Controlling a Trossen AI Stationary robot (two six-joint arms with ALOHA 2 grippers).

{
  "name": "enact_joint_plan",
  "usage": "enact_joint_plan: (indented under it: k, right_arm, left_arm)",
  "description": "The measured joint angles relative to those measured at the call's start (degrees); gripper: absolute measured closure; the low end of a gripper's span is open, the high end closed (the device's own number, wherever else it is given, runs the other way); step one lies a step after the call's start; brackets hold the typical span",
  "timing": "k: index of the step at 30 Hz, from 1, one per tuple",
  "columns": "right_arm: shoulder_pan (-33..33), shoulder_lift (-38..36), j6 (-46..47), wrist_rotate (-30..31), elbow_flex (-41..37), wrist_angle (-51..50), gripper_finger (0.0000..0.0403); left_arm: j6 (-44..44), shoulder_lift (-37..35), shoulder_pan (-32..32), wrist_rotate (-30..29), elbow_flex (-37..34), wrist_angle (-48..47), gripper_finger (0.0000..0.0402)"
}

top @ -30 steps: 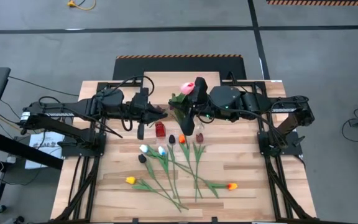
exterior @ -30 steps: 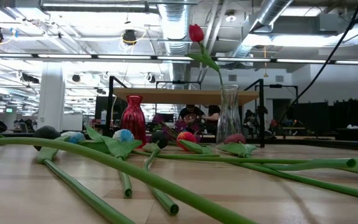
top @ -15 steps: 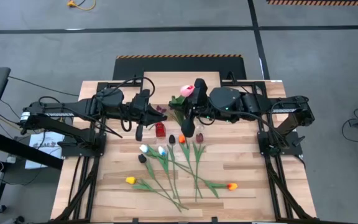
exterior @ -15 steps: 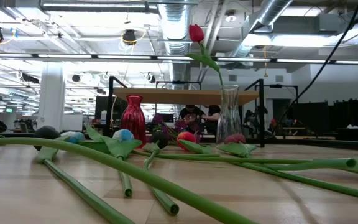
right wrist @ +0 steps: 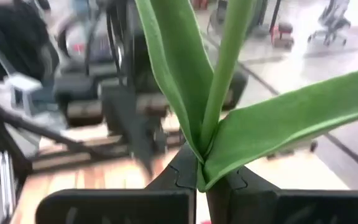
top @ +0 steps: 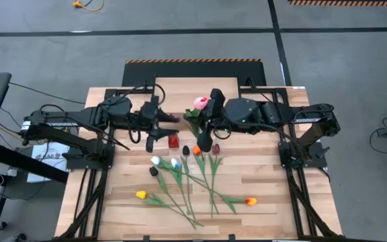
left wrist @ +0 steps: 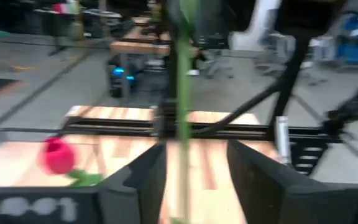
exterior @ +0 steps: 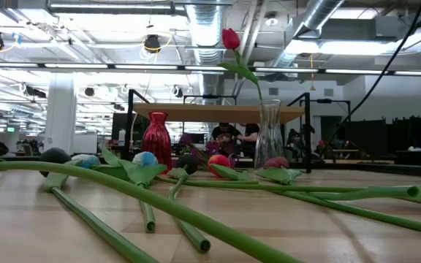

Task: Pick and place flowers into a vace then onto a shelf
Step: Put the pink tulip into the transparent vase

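Note:
A pink-headed tulip (top: 200, 102) stands upright in the air between my two arms, over the far middle of the table. My right gripper (right wrist: 196, 177) (top: 193, 125) is shut on its green stem where two leaves (right wrist: 179, 62) branch off. My left gripper (left wrist: 194, 149) (top: 172, 121) is open, one finger on either side of the same stem (left wrist: 182, 93) without touching it. A clear glass vase (exterior: 269, 135) stands on the table holding a red tulip (exterior: 230, 38). Beside it stands a red vase (exterior: 157, 139) (top: 173, 140). The shelf (exterior: 218, 112) (top: 180, 86) stands behind them. My right gripper pinches the pink tulip's stem (right wrist: 199, 163) between its two fingers, right at the fork where the leaves start. The fingers come roughly level from the table's right and lie across the stem. The stem rises upright above them, lifted clear of the table.
Several loose tulips (top: 187, 181) lie on the plank tabletop toward its near edge, heads toward the vases, their long stems (exterior: 145, 201) crossing one another. People sit in the room beyond the shelf (exterior: 232, 135).
My left gripper's fingers have parted and let go of the stem, which stays in my right gripper. The pink head has drifted a little toward the table's near edge as my right gripper tipped slightly. The vases and loose tulips have not moved.

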Motion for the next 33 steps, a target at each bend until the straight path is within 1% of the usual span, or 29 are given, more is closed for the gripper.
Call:
enact_joint_plan:
  k: [2, 5, 8, 12, 14, 16, 20, 22, 25, 28, 33]
  right_arm:
    - [0.45, 0.00, 1.54, -0.04, 0.00, -3.80, 0.0402]
    - [0.86, 0.00, 4.90, 0.06, 0.00, -10.29, 0.0402]
    - [1.37, 0.00, 8.93, 3.44, 0.00, -17.38, 0.0402]
    - [1.34, 0.00, 14.54, 11.07, 0.00, -24.86, 0.0402]
    - [1.19, 0.00, 16.62, 14.35, 0.00, -26.47, 0.0402]
    - [0.78, -0.08, 17.69, 16.37, 0.00, -27.00, 0.0402]
    - [-0.01, -0.61, 19.00, 19.18, 0.00, -28.70, 0.0402]
    - [-0.46, -0.54, 19.19, 20.70, 0.00, -31.08, 0.0402]
    - [-1.46, -0.45, 21.89, 21.91, 0.00, -35.16, 0.0402]
    - [-2.27, 0.06, 23.63, 22.14, -0.03, -38.36, 0.0402]
    - [-2.95, -0.04, 23.92, 22.15, -0.04, -38.54, 0.0402]
  left_arm:
    - [2.23, -1.08, 0.02, -4.06, 0.00, -2.56, 0.0210]
    - [3.37, -2.60, 0.04, -9.39, 0.00, -4.88, 0.0191]
    - [3.04, -4.28, 0.04, -11.95, 0.00, -4.91, 0.0184]
    - [2.21, -5.79, 0.04, -12.22, 0.00, -4.22, 0.0183]
    - [2.14, -6.43, 0.04, -12.21, 0.00, -4.21, 0.0183]
    - [2.12, -6.73, 0.04, -12.05, 0.00, -4.18, 0.0183]
    - [2.07, -6.62, 0.04, -11.96, 0.00, -4.26, 0.0183]
    - [2.03, -6.62, 0.04, -11.96, 0.00, -4.25, 0.0183]
    - [2.06, -6.36, 0.07, -11.95, 0.00, -4.39, 0.0183]
    - [2.09, -6.40, 0.07, -11.94, 0.00, -4.34, 0.0183]
    - [2.14, -6.40, 0.07, -11.94, 0.00, -4.28, 0.0183]
